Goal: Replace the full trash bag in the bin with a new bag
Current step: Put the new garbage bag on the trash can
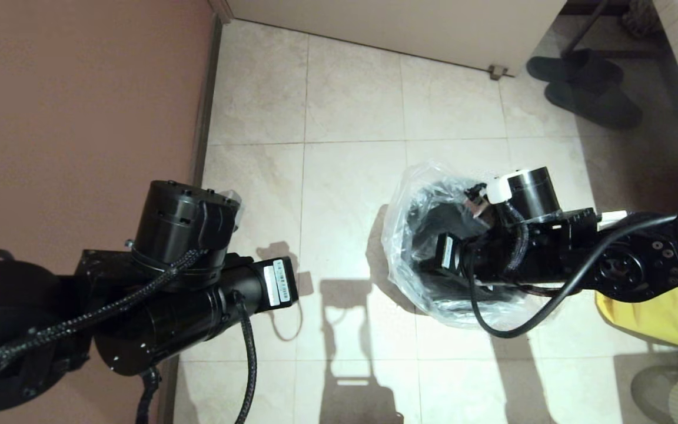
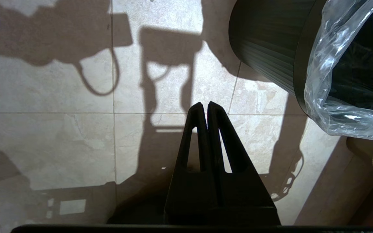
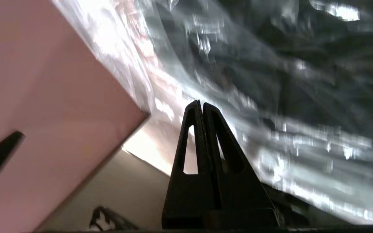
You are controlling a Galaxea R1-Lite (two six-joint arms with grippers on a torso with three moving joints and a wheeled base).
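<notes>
The bin (image 1: 433,221) stands on the tiled floor right of centre, its dark ribbed side (image 2: 264,42) showing in the left wrist view. The new bag (image 1: 401,235), clear and crinkly, is spread over the bin's mouth and hangs outside the rim (image 2: 322,74). My right arm (image 1: 551,247) reaches over the bin from the right, its fingertips hidden in the head view. My right gripper (image 3: 200,103) is shut, down among the bag's folds (image 3: 303,139), with nothing seen between its fingers. My left gripper (image 2: 205,105) is shut and empty, over bare floor beside the bin.
An opaque yellow bag (image 1: 668,318) lies on the floor at the right, under my right arm. Dark slippers (image 1: 586,82) sit at the back right by a white door (image 1: 404,23). A pink wall (image 1: 80,118) runs along the left.
</notes>
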